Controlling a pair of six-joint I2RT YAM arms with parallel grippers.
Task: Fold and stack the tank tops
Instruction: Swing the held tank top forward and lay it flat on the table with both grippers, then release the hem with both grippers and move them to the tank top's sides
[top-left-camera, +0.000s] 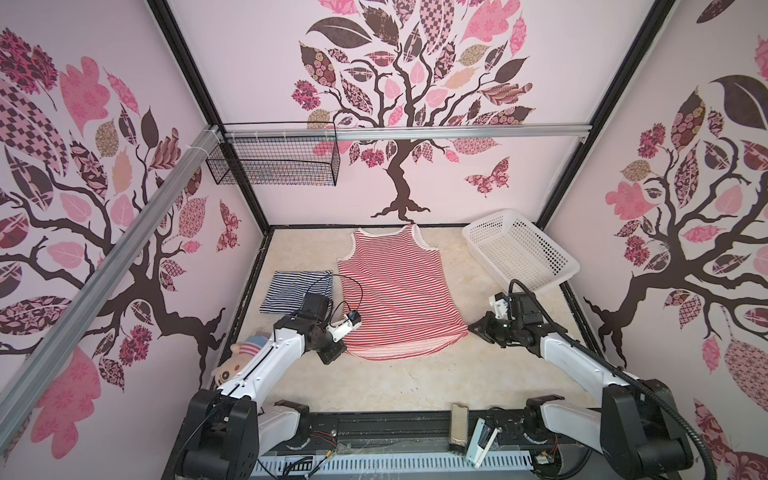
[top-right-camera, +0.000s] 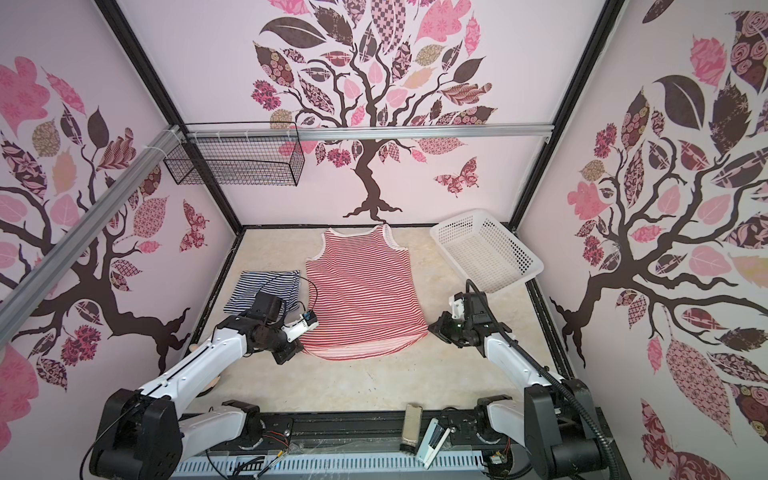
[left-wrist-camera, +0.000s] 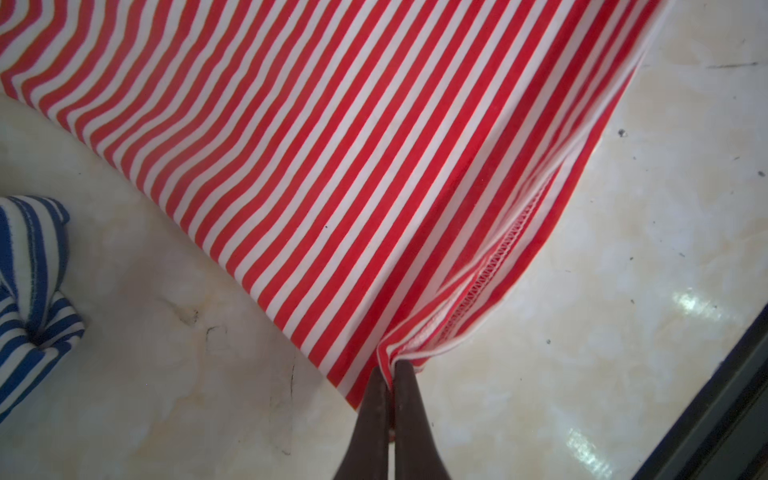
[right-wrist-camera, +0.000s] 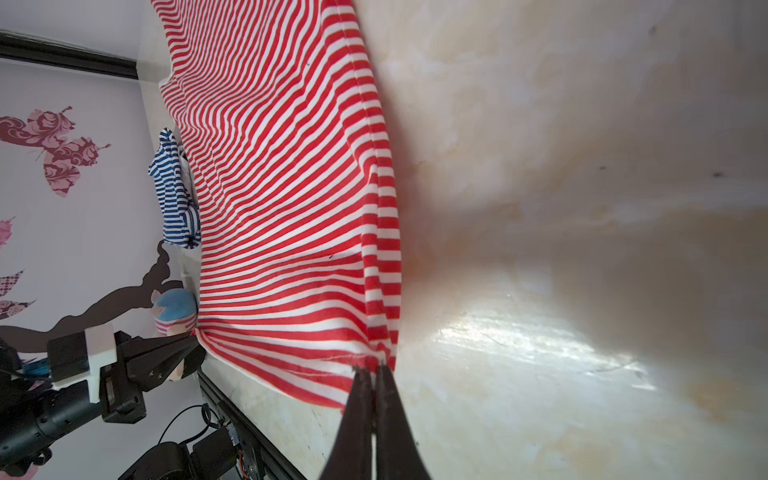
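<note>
step: folding red-and-white striped knit tank top (top-left-camera: 390, 286) | left gripper (left-wrist-camera: 390, 368), right gripper (right-wrist-camera: 374, 370) pinch near-edge hem corners, both layers we think | next: hem to straps (top-left-camera: 417, 236)

We are seeing the spread tank top (top-left-camera: 395, 291) lying central on the table (top-left-camera: 415, 386), with the folded tank top (top-left-camera: 286, 291) just left of it and the basket (top-left-camera: 519, 253) behind it to the right. The left gripper (left-wrist-camera: 391, 374) and right gripper (top-left-camera: 473, 328) are sitting at its near corners.
</note>
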